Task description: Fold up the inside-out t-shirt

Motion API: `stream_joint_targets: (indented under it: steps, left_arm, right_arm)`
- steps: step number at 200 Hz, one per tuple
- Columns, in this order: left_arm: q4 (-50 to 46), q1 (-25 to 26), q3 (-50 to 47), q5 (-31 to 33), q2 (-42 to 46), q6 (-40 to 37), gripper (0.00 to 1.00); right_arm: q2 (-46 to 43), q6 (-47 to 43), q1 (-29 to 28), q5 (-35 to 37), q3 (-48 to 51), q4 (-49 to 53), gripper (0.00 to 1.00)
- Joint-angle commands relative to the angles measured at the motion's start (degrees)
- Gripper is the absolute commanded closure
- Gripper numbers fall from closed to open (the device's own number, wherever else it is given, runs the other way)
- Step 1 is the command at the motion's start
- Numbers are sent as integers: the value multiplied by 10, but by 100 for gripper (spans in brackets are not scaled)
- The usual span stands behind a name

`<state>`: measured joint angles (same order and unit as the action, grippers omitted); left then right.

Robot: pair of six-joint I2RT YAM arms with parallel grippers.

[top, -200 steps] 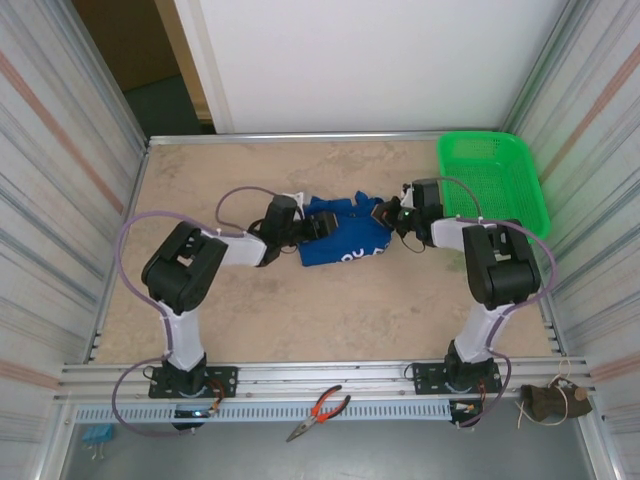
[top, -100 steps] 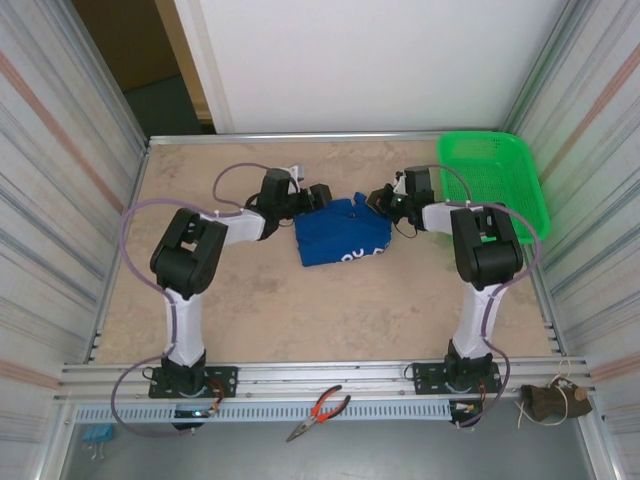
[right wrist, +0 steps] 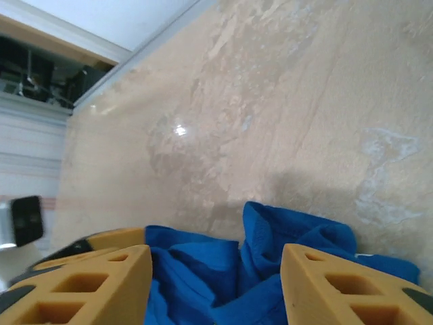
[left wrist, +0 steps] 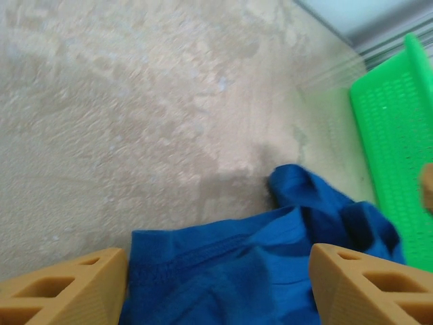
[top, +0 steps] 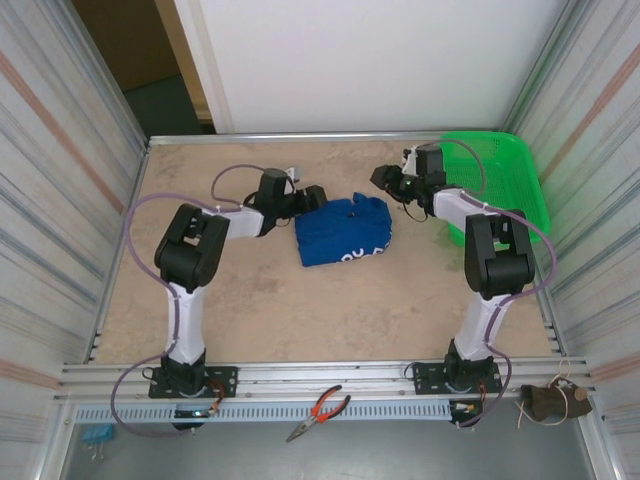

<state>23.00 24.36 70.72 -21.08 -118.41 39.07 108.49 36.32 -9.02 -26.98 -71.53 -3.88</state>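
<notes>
Blue cotton, limp and light: the inside-out t-shirt lies in a rumpled block on the desk, left of the green basket, white print showing. It will sag, so I'd pinch a hemmed edge. My left hand, farther from the basket, gapes wide; my right hand, nearer it, seems open, empty.

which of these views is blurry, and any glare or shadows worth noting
Left wrist: soft throughout, the table and green basket smeared. Right wrist: sharper, one small glare spot on the table, a soft shadow just beyond the t-shirt. Top external: crisp and evenly lit, green tint from the basket on the right wall.
</notes>
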Motion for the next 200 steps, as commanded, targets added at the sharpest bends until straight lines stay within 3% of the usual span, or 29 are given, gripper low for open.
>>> stream_joint_targets:
  steps: [1,31,54,74,98,144,200]
  left_arm:
    - [30,1,-21,-18,72,6,29]
    - [36,12,-70,-10,123,12,29]
    - [44,20,-103,-3,150,18,29]
    - [47,27,-125,5,165,19,29]
    - [52,31,-140,10,167,22,29]
    - [61,33,-155,17,151,24,29]
    - [53,33,-169,36,149,19,29]
  right_arm:
    - [6,-75,1,29,-14,88,41]
    - [23,-84,-1,15,-19,104,43]
    - [35,-88,-9,3,-28,112,51]
    - [44,-88,-13,-7,-38,120,65]
    - [45,-86,-14,-8,-46,118,100]
    - [36,-53,-7,42,-50,82,100]
    - [112,16,8,80,-56,62,100]
